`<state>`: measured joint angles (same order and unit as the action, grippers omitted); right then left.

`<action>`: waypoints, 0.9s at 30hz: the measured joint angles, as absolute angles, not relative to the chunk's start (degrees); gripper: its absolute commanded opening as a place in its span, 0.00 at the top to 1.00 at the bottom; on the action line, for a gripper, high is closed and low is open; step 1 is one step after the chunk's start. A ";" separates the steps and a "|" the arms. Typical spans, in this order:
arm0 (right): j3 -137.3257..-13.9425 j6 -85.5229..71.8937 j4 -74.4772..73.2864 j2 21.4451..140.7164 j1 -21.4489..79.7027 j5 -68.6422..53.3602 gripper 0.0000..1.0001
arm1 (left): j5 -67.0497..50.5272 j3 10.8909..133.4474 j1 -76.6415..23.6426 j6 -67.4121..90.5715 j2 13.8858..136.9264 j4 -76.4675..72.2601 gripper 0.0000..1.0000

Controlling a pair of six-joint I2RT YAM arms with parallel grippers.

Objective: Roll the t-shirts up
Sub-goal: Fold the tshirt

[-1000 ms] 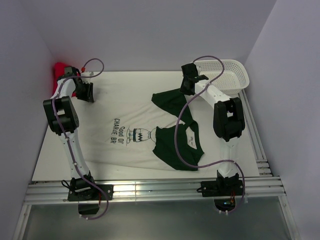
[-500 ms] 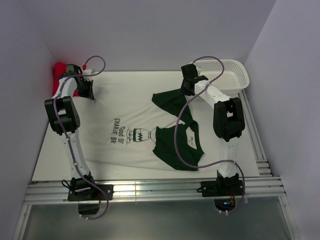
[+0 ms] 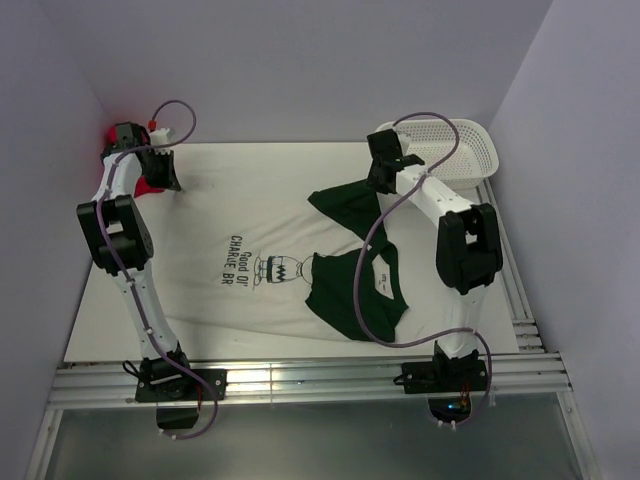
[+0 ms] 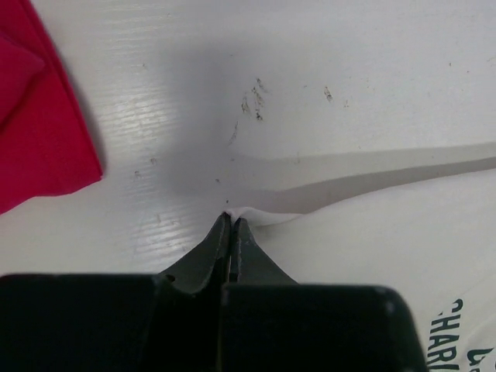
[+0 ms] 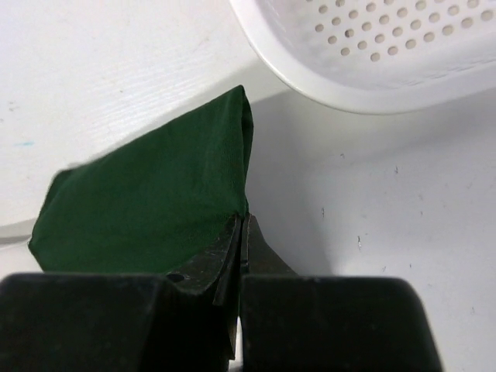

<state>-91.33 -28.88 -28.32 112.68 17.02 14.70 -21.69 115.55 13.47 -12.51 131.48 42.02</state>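
Table (image 3: pixel 110 310): white, with both arms bolted at its near edge and an off-white t-shirt and a red cloth lying on it.

Off-white t-shirt (image 3: pixel 255 205): spread flat over the left and middle of the table. Its dark lettering and small graphic face up near the centre, and its far-left corner reaches toward the back-left corner of the table.

Dark green sleeves and collar: lie on the right half and are part of the off-white t-shirt. A small pale mark shows near its neck. The far sleeve is drawn out into a point toward the basket.

Basket (image 3: pixel 478 160): white and perforated, at the far right corner of the table, just beside the pulled-out green cloth but apart from it.

Red cloth (image 4: pixel 39 132): bunched at the far-left corner, near the off-white shirt's corner and not touching it.

Left gripper (image 4: pixel 231 221): clenched — a small raised fold of the off-white t-shirt's far-left edge is pinched at its tips.

Right gripper (image 5: pixel 242 222): clenched on the edge of the off-white t-shirt's far dark green sleeve — the cloth fans out to the left of the jaws.
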 measured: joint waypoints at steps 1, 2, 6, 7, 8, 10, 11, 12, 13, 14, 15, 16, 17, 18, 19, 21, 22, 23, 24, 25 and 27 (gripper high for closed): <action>-91.13 -28.88 -28.21 112.18 17.06 14.85 1.00 | -22.09 115.15 13.87 -12.53 131.11 41.89 1.00; -90.78 -28.88 -27.94 111.61 17.08 15.03 1.00 | -22.57 114.87 14.17 -12.56 130.93 41.80 1.00; -88.73 -28.88 -27.90 109.12 17.15 15.20 1.00 | -24.64 113.89 15.27 -13.02 130.74 41.91 1.00; -87.99 -28.91 -27.92 108.31 17.15 15.20 1.00 | -25.19 113.62 15.40 -13.32 130.74 42.06 1.00; -87.22 -28.97 -27.90 107.37 17.17 15.18 1.00 | -25.74 113.43 15.57 -13.78 130.74 42.44 1.00; -84.97 -29.15 -27.73 104.97 17.28 15.03 1.00 | -26.55 112.68 15.79 -14.63 130.52 42.94 1.00; -83.61 -29.39 -27.44 103.63 17.37 14.94 1.00 | -26.96 112.20 15.90 -15.27 130.30 43.22 1.00; -82.30 -29.61 -27.53 102.35 17.43 14.90 1.00 | -27.38 111.61 16.03 -15.92 129.97 43.88 1.00; -80.60 -29.87 -27.40 100.60 17.56 14.81 1.00 | -27.68 111.22 16.19 -16.49 129.67 44.40 1.00; -79.22 -30.20 -27.09 99.37 17.69 14.63 1.00 | -28.01 110.91 16.25 -17.02 129.38 44.82 1.00; -77.52 -30.55 -27.14 97.71 17.85 14.52 1.00 | -28.47 110.69 16.40 -17.67 129.10 45.63 1.00; -75.99 -30.76 -27.09 96.25 18.11 14.48 1.00 | -28.91 110.54 16.67 -18.44 128.77 46.28 1.00; -74.65 -31.14 -26.96 95.00 18.41 14.52 1.00 | -29.30 110.45 16.91 -18.96 128.49 46.87 1.00; -72.90 -31.75 -26.94 93.60 18.81 14.59 1.00 | -29.71 110.26 17.26 -19.70 128.11 47.51 1.00; -71.57 -32.14 -26.79 92.55 19.16 14.63 1.00 | -30.17 109.80 17.76 -20.53 127.50 48.21 1.00; -68.29 -33.21 -26.96 90.26 20.12 14.76 1.00 | -30.68 108.53 18.76 -21.89 126.17 49.47 1.00; -66.67 -33.71 -26.96 89.03 20.62 14.83 1.00 | -30.83 107.79 19.29 -22.52 125.36 49.89 1.00; -65.23 -34.37 -27.11 87.96 21.23 14.92 1.00 | -30.92 107.13 19.81 -23.18 124.64 50.54 1.00; -64.25 -34.87 -27.24 87.22 21.67 14.92 1.00 | -31.03 106.45 20.40 -23.92 123.92 51.16 1.00; -62.94 -35.48 -27.16 86.15 22.41 15.00 1.00 | -31.11 105.95 20.82 -24.60 123.44 51.75 1.00; -60.80 -36.80 -27.46 84.31 23.79 15.35 1.00 | -31.22 104.92 21.61 -26.00 122.52 52.88 1.00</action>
<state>-60.80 -36.80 -27.46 84.31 23.79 15.35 -31.22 104.92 21.61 -26.00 122.52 52.88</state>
